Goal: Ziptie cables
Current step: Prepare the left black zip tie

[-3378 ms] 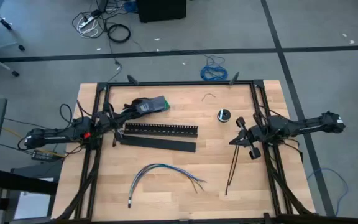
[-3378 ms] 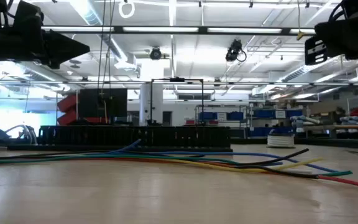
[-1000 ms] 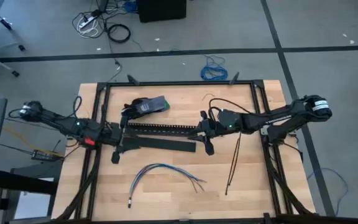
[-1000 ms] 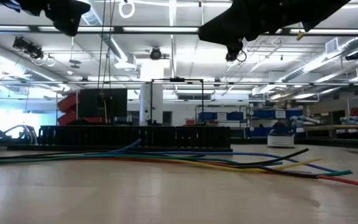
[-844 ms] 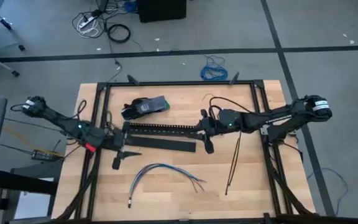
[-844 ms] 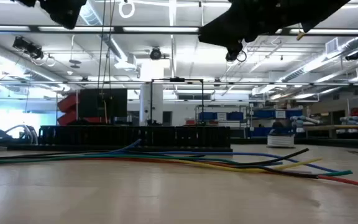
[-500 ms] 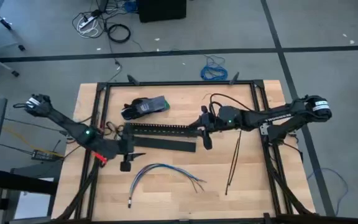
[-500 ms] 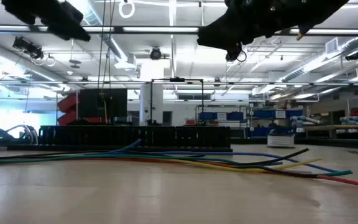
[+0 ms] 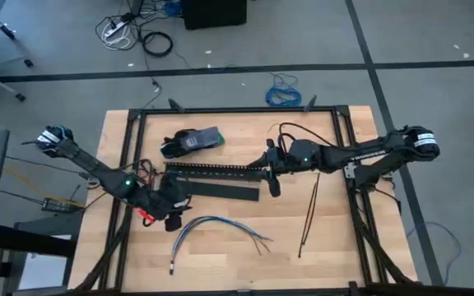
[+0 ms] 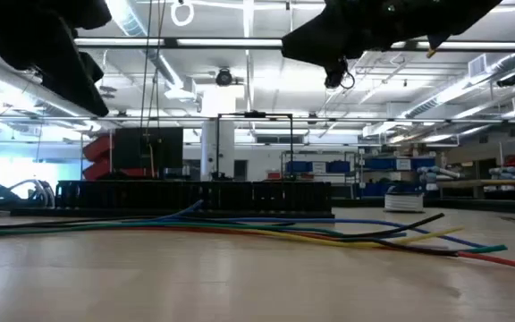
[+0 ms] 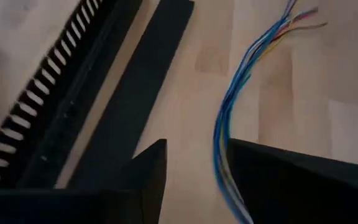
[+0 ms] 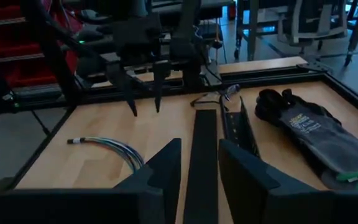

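The cables [image 9: 214, 229] lie flat on the wooden table near its front edge, a curved bundle of thin blue, green, yellow, red and black wires; the low view shows the cables [image 10: 240, 228] resting on the tabletop. My left gripper [image 9: 174, 217] hovers open over their left part, and in the left wrist view the cables [image 11: 227, 127] run between its open fingers [image 11: 149, 171] without touching them. My right gripper [image 9: 272, 184] hangs open above the right end of a flat black strip [image 12: 202, 149]. The two zipties [image 9: 309, 210] lie straight on the table at the right.
A black slotted channel [image 9: 212, 170] and the flat black strip [image 9: 220, 189] lie across the table's middle. A dark glove [image 9: 192, 139] sits at the far left and a curled wire scrap [image 9: 279, 127] at the far edge. Bare wood shows around the cables.
My left gripper has swung from beside the channel's left end toward the table's near edge and a little right, coming down over the cables' left part. My right gripper has stayed over the strip's right end.
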You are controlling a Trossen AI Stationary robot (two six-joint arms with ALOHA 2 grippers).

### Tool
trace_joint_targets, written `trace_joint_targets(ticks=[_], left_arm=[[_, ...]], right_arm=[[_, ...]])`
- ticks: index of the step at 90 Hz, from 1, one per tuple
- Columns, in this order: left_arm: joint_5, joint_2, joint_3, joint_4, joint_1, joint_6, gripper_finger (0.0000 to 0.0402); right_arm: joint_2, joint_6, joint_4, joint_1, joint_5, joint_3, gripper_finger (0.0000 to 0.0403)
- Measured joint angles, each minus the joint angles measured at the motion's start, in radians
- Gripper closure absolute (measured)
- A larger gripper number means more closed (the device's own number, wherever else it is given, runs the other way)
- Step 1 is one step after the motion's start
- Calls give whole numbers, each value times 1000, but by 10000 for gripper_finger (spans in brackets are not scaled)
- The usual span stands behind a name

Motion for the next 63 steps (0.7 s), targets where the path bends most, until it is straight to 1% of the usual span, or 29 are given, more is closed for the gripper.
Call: trace_joint_targets(ticks=[7, 22, 28, 37, 41, 51, 63], left_arm=[[0, 2, 0, 30, 0, 12, 241], [5, 4, 0, 89, 2, 131, 241], [26, 4, 0, 113, 9, 132, 241], [116, 4, 0, 117, 16, 100, 241], [138, 4, 0, 117, 15, 79, 241], [146, 4, 0, 119, 14, 66, 241], [144, 32, 0, 160, 14, 144, 241]], right_arm=[[0, -1, -1, 0, -1, 0, 298], [0, -4, -4, 0, -3, 0, 298], [0, -16, -17, 0, -3, 0, 298], [0, -29, -54, 1, -4, 0, 298], [0, -30, -72, 1, -4, 0, 298], [0, -30, -113, 4, -5, 0, 298], [0, -18, -169, 25, -5, -1, 298]])
